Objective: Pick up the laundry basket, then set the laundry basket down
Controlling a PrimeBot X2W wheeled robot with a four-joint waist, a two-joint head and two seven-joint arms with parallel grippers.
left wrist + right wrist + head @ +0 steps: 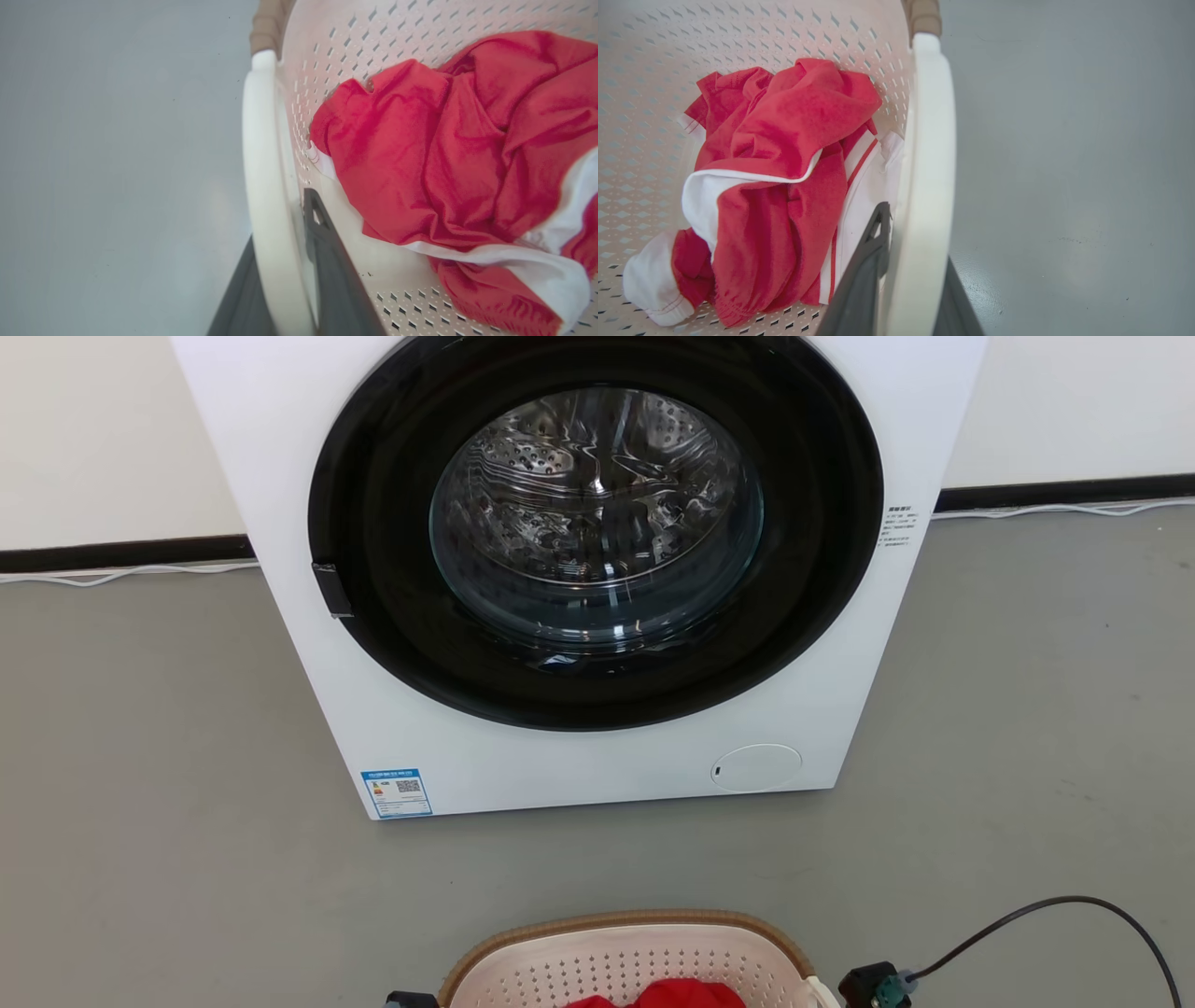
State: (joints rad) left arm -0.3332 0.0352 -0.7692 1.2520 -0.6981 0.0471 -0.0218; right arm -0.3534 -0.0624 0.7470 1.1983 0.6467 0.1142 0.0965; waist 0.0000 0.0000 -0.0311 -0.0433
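Note:
The laundry basket (624, 952), cream perforated plastic with a brown woven rim, sits at the bottom edge of the head view in front of the washing machine. It holds red and white clothes (448, 154). In the left wrist view my left gripper (280, 219) is shut on one white loop handle (261, 154), one dark finger inside the basket and one outside. In the right wrist view my right gripper (917, 238) is shut the same way on the other white handle (931, 140). I cannot tell whether the basket rests on the floor.
A big white washing machine (401, 709) with its round dark door closed stands just beyond the basket. Grey floor (1008, 728) spreads to both sides. A black cable (1074, 903) loops at the lower right. White cords run along the wall base.

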